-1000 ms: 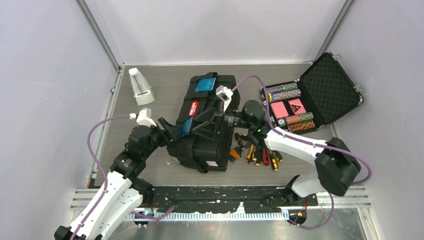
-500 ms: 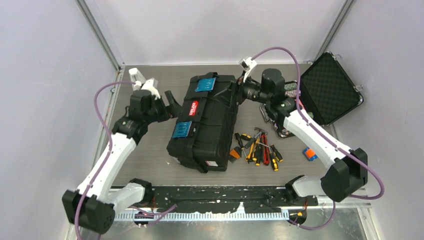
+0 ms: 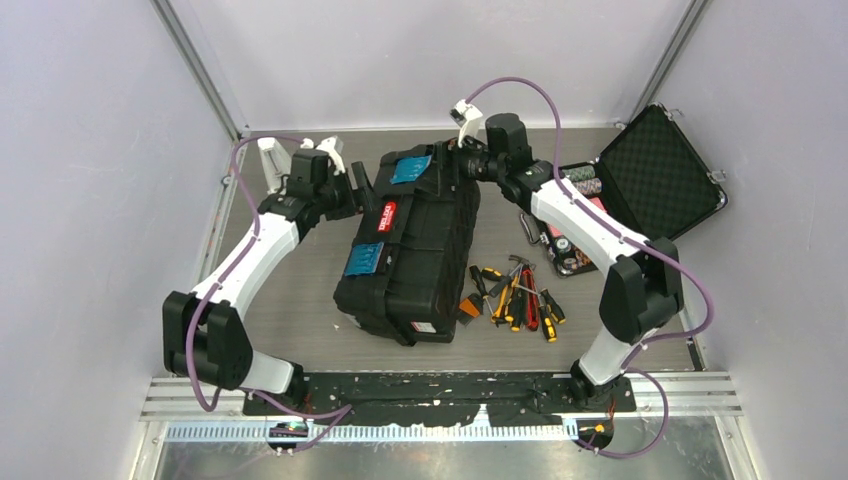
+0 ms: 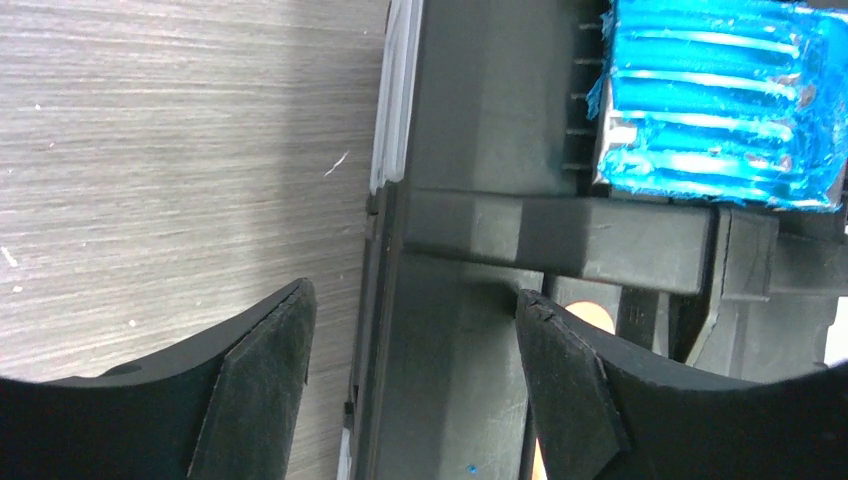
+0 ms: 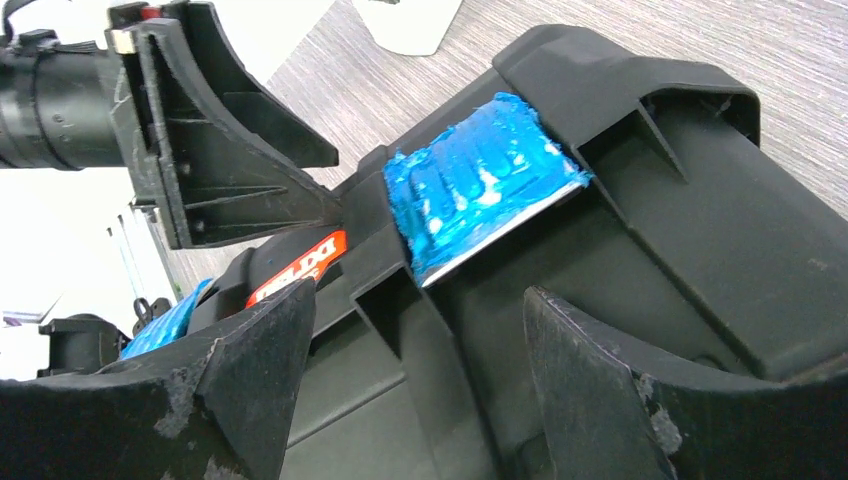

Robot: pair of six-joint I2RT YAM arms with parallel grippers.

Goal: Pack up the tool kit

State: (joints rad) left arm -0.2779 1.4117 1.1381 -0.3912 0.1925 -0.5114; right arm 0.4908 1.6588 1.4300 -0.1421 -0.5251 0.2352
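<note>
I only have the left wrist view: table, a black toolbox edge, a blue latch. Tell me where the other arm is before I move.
Observer: The right end effector is open over the far end of the toolbox, beside the far blue latch and opposite your left end effector.
Operator: Give me the loose tools.
Observer: The screwdrivers lie in a heap on the table, just right of the toolbox and outside it.
Operator: List anything else on that side.
Observer: An open foam-lined case sits at the far right corner.
</note>
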